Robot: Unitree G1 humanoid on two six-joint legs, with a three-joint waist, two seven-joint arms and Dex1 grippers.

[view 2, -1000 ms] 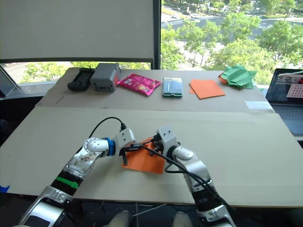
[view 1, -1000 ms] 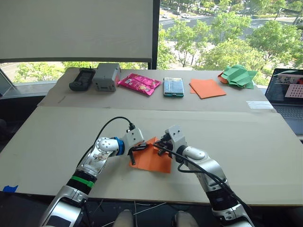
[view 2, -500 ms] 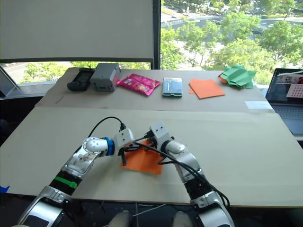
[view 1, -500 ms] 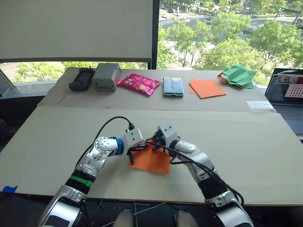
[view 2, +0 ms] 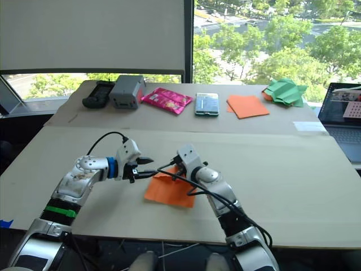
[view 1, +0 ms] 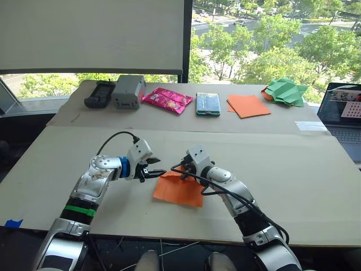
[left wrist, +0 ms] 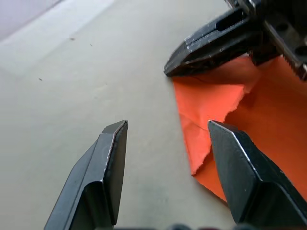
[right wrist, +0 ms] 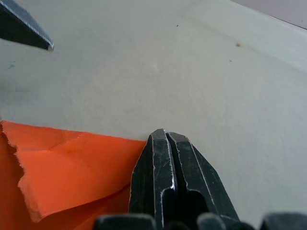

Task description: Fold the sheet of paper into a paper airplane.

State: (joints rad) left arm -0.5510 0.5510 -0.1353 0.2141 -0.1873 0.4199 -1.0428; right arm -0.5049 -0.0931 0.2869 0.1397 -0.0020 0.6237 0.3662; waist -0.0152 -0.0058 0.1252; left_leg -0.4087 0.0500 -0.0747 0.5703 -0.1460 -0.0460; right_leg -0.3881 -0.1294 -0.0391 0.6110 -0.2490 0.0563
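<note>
The sheet of paper [view 1: 179, 189] lies flat on the near part of the beige table [view 1: 293, 169], bright orange, with creases and a torn-looking folded flap along its far edge [right wrist: 62, 167]. My left gripper [view 1: 153, 169] hovers just left of the sheet's far left corner. It is open with nothing between its fingers [left wrist: 112, 158], and the paper's edge [left wrist: 249, 120] lies beside one finger. My right gripper [view 1: 180, 167] is shut, its tip [right wrist: 163, 134] resting on the sheet's far edge. No paper shows between its fingers.
Along the far strip of the table lie a black remote [view 1: 100, 94], a grey box [view 1: 128, 91], a pink packet [view 1: 166, 99], a small flat blue-green case, a flat stack of orange sheets [view 1: 247, 105] and green paper shapes [view 1: 285, 91]. A laptop [view 1: 344, 113] sits at the far right.
My left gripper has opened, let go of the sheet's left corner and drawn back to the left. The right gripper shifted left along the far edge and now stays there, shut.
</note>
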